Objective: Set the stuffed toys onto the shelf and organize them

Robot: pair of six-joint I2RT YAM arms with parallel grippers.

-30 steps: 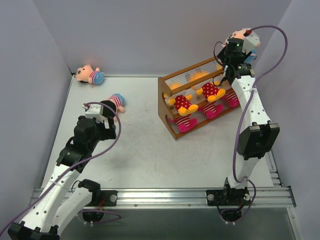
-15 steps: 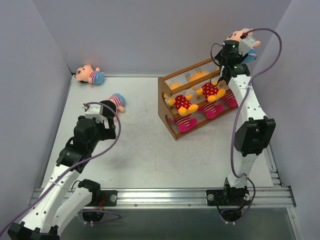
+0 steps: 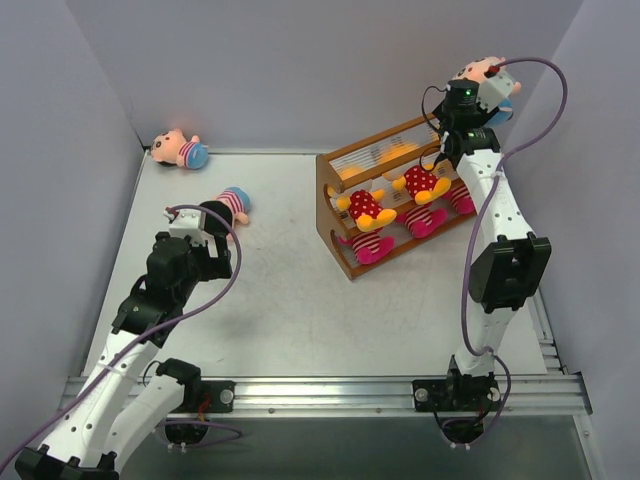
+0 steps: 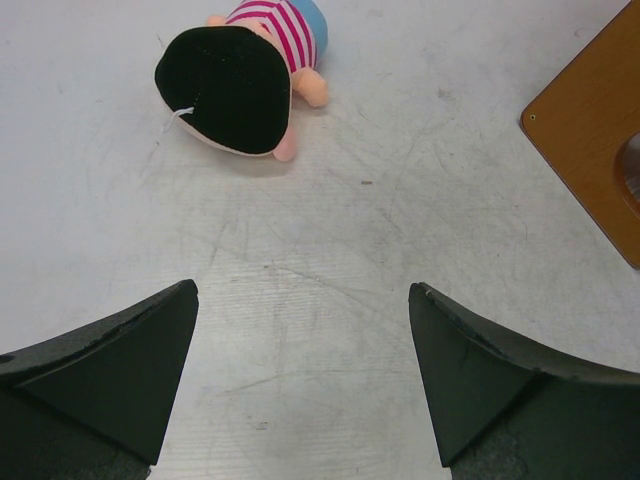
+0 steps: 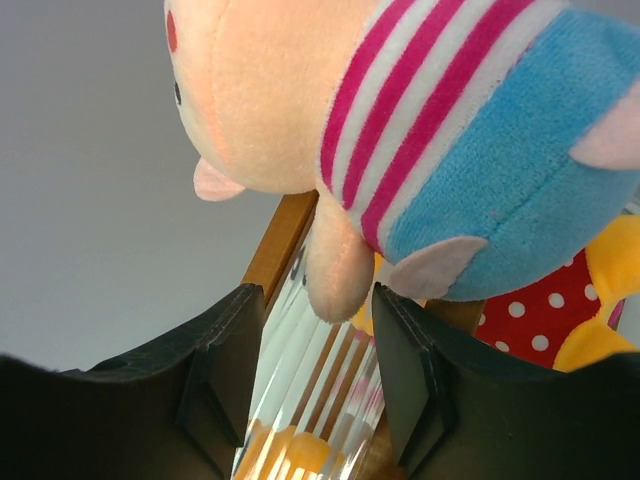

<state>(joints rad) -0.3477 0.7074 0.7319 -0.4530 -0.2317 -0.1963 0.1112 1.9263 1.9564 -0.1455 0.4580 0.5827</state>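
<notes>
Seen from overhead, in the upper right of the frame, the right jaws are about half closed beside a striped boy doll (image 3: pixel 484 72). The doll rests on the top tier at the far right end of the orange-brown shelf (image 3: pixel 326 200). In the right wrist view the doll (image 5: pixel 430 120) fills the top of the frame, one peach limb hanging between the fingers (image 5: pixel 225 350). The top tier's pale rods (image 5: pixel 300 385) lie directly below.

To do the placing well, the doll should probably be adjusted where it rests on the rods. It should sit facing out like the polka-dot bears (image 3: pixel 365 207) on the tier below. The rods look slippery, so a hard push could let it roll off.

At left centre, the left jaws stand wide open and empty over the desk (image 3: pixel 290 300). They are near a second boy doll (image 3: pixel 236 203) that lies flat, and a third doll (image 3: pixel 178 150) lies in the upper left corner.
</notes>
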